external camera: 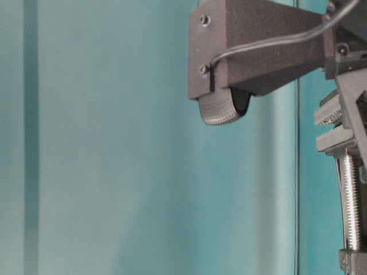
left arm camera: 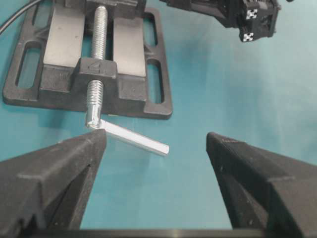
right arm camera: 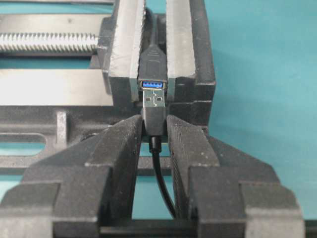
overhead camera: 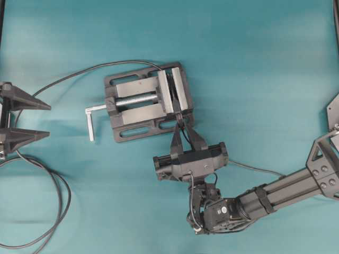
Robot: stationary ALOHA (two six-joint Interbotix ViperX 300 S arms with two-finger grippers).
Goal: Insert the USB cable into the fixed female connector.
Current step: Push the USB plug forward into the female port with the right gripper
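Right wrist view: we see the USB cable's (right arm camera: 161, 173) metal plug tip just at the mouth of the blue-tongued connector (right arm camera: 152, 74), which sits clamped between the vise (right arm camera: 190, 59) jaws. Our right end effector (right arm camera: 154, 131) is clenched on the plug's black body. Overhead, the vise stands mid-tabletop (overhead camera: 254, 63), its handle (overhead camera: 91, 119) toward our left end effector (overhead camera: 46, 120), which is spread wide, holding nothing, well apart.
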